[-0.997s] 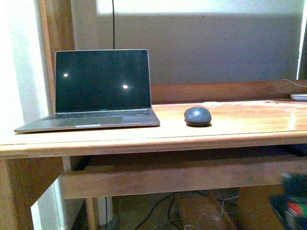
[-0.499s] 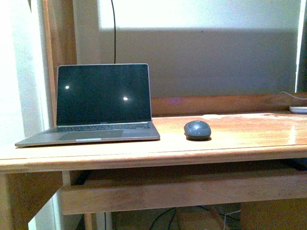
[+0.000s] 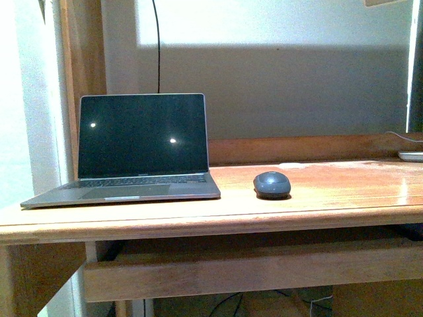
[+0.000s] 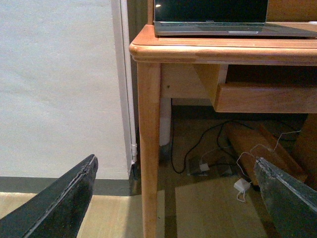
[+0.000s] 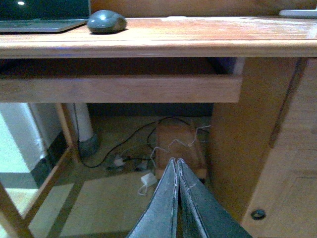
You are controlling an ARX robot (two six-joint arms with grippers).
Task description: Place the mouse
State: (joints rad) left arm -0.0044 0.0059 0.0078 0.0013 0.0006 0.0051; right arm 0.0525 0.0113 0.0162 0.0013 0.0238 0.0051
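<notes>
The small dark grey mouse (image 3: 272, 184) lies on the wooden desk (image 3: 330, 198), just right of the open laptop (image 3: 132, 155). It also shows in the right wrist view (image 5: 106, 21) on the desk top. Neither gripper shows in the front view. My left gripper (image 4: 176, 166) is open and empty, low in front of the desk's left leg (image 4: 149, 148). My right gripper (image 5: 176, 161) is shut and empty, low in front of the desk, well below the mouse.
A drawer front (image 5: 119, 88) runs under the desk top. Cables and a white adapter (image 5: 146, 181) lie on the floor beneath. A cabinet side (image 5: 257, 139) stands at the desk's right. A white object (image 3: 411, 156) lies at the desk's far right.
The front view has shifted: the desk, laptop and mouse now sit lower in the picture. The blurred arm at the lower right one second ago has gone out of view.
</notes>
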